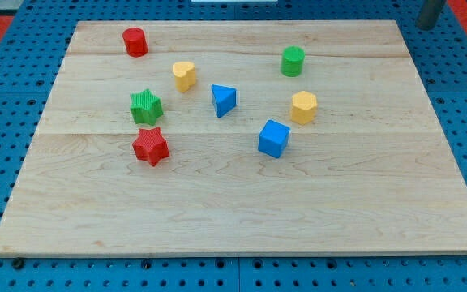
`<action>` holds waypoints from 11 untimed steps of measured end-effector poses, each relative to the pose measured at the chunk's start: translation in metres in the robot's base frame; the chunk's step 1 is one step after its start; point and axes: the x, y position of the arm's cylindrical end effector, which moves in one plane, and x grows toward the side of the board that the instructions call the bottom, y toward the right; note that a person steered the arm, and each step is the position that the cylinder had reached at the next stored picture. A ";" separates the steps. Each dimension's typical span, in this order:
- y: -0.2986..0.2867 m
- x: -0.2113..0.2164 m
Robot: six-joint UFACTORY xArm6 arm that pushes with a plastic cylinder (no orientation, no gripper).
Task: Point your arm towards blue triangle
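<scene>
The blue triangle point(224, 100) lies on the wooden board point(242, 203), a little above its middle. My rod comes in at the view's top right corner, and my tip point(426, 27) is just past the board's top right corner, far to the right of and above the blue triangle. The green cylinder point(293, 61) and the yellow hexagon block point(303, 107) lie between the tip and the triangle.
A yellow heart block point(184, 75) is left of and above the triangle, with a red cylinder point(134, 41) further up left. A green star point(145, 106) and a red star point(151, 146) lie to its left. A blue cube point(273, 139) lies below right.
</scene>
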 end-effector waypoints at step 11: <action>-0.278 0.127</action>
